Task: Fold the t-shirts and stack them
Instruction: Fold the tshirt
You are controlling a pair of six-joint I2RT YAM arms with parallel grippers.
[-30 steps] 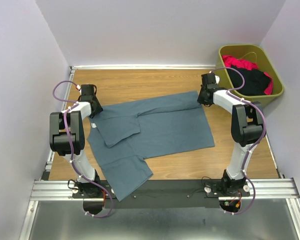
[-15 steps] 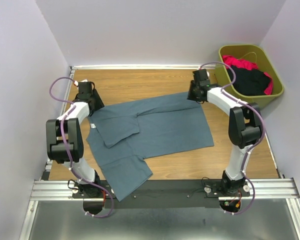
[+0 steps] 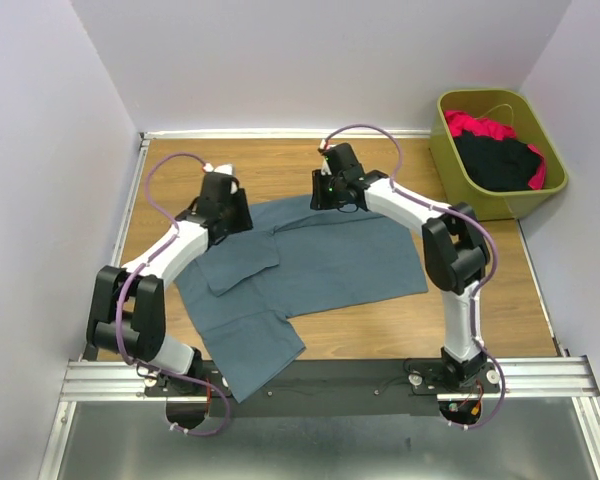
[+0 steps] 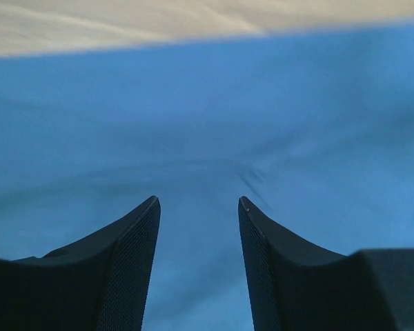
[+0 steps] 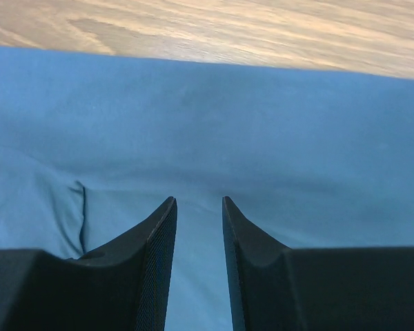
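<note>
**Holdings, near edge to far wall: one shirt laid out, two binned**

1. Metal rail (image 3: 330,375) carrying my two arm bases, at the near edge.
2. Slate-blue t-shirt (image 3: 320,255). It lies flat on the tabletop (image 3: 480,300), across the middle. One corner at near left overlaps the rail. A flap at the left is folded in over the body. The rest is spread smooth.
3. My left fingers (image 4: 152,210). They are over the far left part of the slate-blue t-shirt and stand apart with a clear gap. Nothing is between them, only blue cloth below. I cannot tell whether the tips touch the cloth.
4. My right fingers (image 5: 167,210). They are over the shirt's far edge, near its middle. The gap is narrower than on the left and nothing is in it. Blue cloth and a small crease lie beneath, with bare wood beyond.
5. A strip of bare tabletop past the shirt's far edge.
6. Olive-green bin (image 3: 448,150), at the far right corner, well apart from the laid-out shirt. It contains:
   - black t-shirt (image 3: 495,160), bunched;
   - red-pink t-shirt (image 3: 477,125), showing behind and beside the black one.
</note>
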